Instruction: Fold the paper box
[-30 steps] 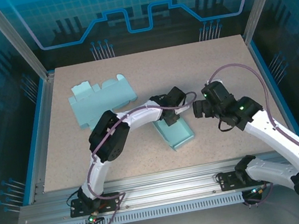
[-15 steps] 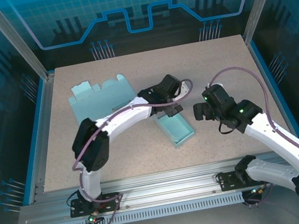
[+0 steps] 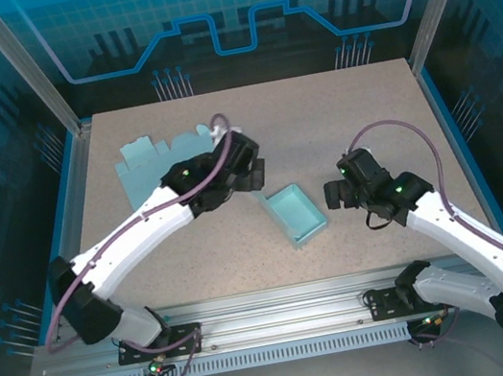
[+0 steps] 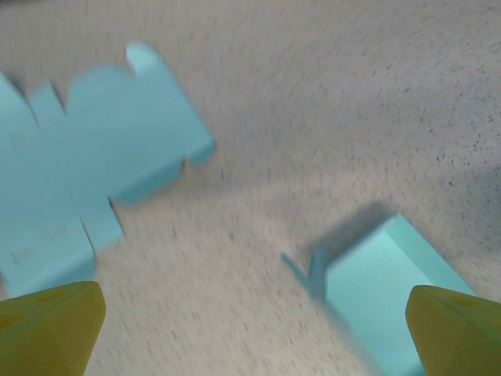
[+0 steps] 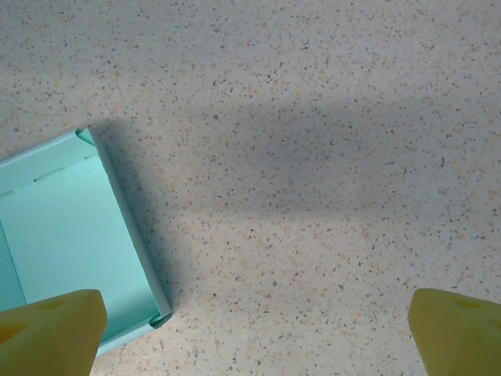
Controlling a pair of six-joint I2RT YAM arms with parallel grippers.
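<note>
A folded teal paper box (image 3: 296,216) lies open-topped at the middle of the table, with nothing touching it. A flat, unfolded teal cutout (image 3: 153,171) lies at the far left, partly under my left arm. My left gripper (image 3: 250,175) hovers open between the two; in its blurred wrist view the cutout (image 4: 102,149) is at upper left and the box (image 4: 395,294) at lower right. My right gripper (image 3: 337,194) stands open just right of the box, and its wrist view has the box (image 5: 66,243) at the left edge, partly behind the left yellow fingertip (image 5: 48,327).
The speckled tabletop (image 3: 364,110) is bare at the right and far side. Blue rails (image 3: 68,196) and metal posts border the table. An aluminium frame (image 3: 282,304) runs along the near edge by the arm bases.
My left arm has lifted off the box and swung back to the left, towards the flat cutout. The box stays where it was. The right gripper has shifted slightly nearer.
</note>
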